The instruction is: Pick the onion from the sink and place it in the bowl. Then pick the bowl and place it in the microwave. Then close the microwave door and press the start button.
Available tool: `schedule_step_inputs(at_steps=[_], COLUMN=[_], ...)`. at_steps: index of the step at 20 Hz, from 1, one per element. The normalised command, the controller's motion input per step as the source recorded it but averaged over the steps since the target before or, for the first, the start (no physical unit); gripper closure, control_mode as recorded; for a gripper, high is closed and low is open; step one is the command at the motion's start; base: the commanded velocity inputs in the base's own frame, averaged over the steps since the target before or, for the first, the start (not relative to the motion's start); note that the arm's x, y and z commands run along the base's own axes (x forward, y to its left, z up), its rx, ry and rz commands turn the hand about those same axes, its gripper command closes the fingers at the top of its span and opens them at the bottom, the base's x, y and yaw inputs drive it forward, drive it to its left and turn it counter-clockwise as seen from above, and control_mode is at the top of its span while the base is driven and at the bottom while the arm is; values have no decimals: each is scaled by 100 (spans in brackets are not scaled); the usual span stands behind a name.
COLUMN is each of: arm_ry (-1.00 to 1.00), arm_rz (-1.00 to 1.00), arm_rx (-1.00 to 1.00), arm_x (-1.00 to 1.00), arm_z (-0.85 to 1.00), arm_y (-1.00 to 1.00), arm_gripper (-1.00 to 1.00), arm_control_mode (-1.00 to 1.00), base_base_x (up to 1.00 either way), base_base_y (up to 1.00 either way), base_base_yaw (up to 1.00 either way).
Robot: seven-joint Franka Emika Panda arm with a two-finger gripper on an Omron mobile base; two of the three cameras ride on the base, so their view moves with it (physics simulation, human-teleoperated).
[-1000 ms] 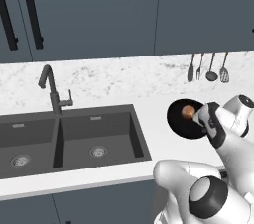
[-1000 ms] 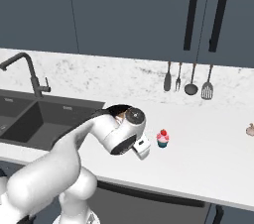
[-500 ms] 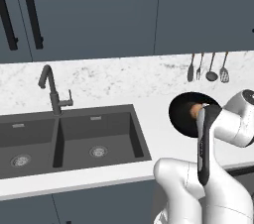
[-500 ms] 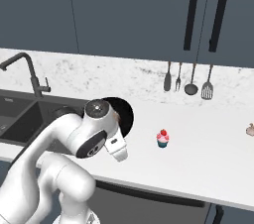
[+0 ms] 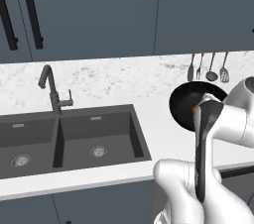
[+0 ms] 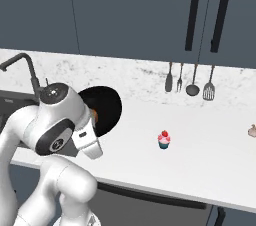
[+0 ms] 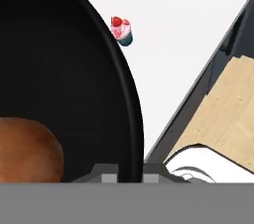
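Observation:
The wide black bowl [image 5: 184,103] hangs tilted just above the white counter, right of the sink [image 5: 142,142]. My gripper [image 7: 131,174] is shut on its rim, which runs between the two fingertips in the hand view. The orange-brown onion [image 7: 27,151] lies inside the bowl [image 7: 74,69], close to the gripped edge. From the right base view the bowl [image 6: 107,107] shows behind my white wrist, with a sliver of onion [image 6: 94,115] at its edge. The microwave and its door are out of view.
A small cupcake [image 6: 163,139] stands on the counter right of the bowl. Kitchen utensils [image 6: 190,77] hang on the back wall. The dark faucet [image 5: 52,89] rises behind the sink. The counter's front edge and wooden floor [image 7: 223,119] lie below the hand.
My arm has swung and folded, carrying the bowl slightly up and toward the sink side with the onion still in it. The grip on the rim has stayed the same.

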Motion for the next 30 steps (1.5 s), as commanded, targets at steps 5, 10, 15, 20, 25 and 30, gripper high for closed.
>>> schedule_step_inputs(at_steps=[5, 10, 15, 20, 25, 30], arm_ry=[18, -1, -4, -5, -16, -8], arm_rz=[-3, -7, -10, -8, -1, 0], arm_rx=[2, 6, 10, 2, 0, 0], arm_x=[-22, -49, -50, -17, -20, -14], arm_z=[53, 23, 15, 34, 37, 15], arm_y=[5, 0, 7, 11, 14, 5], arm_gripper=[100, 100, 100, 100, 100, 100], arm_control_mode=[-100, -100, -100, -100, -100, 100], base_base_x=[0, 0, 0, 0, 0, -36], base_base_y=[0, 0, 0, 0, 0, 2], base_base_yaw=[0, 0, 0, 0, 0, -1])
